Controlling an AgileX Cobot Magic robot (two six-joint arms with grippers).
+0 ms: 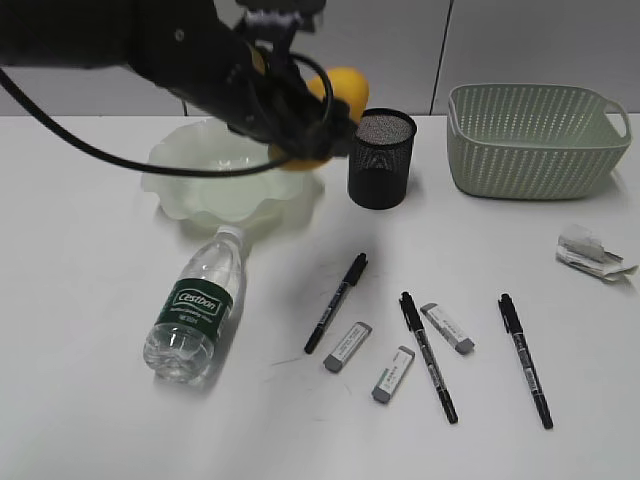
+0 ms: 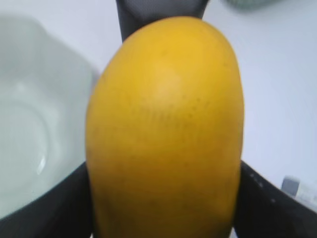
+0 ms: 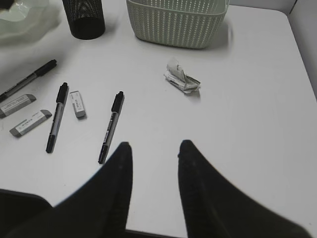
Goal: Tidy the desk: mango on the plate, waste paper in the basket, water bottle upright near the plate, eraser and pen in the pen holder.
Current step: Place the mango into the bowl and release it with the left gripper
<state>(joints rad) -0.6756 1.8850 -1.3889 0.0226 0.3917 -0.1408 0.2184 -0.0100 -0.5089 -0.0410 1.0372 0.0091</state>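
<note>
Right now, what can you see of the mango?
The mango is a smooth yellow-orange oval with faint speckles and no visible damage. It is lifted off the desk, clamped in the left tool, with black fingers pressing its sides. It hangs at the plate's right rim, just left of the pen holder.

In the exterior view the left arm hides most of the mango (image 1: 347,84); the plate (image 3: 20,15) is cut off at the upper left of the right wrist view.

- Exterior camera looks down at a slant across the white desk (image 1: 90,400) toward the black mesh cylindrical pen holder (image 1: 381,158).
- Left wrist camera sits close against the yellow-orange mango (image 2: 163,134).
- Right wrist camera looks down from farther off, sharing that pen holder (image 3: 83,17).
</note>
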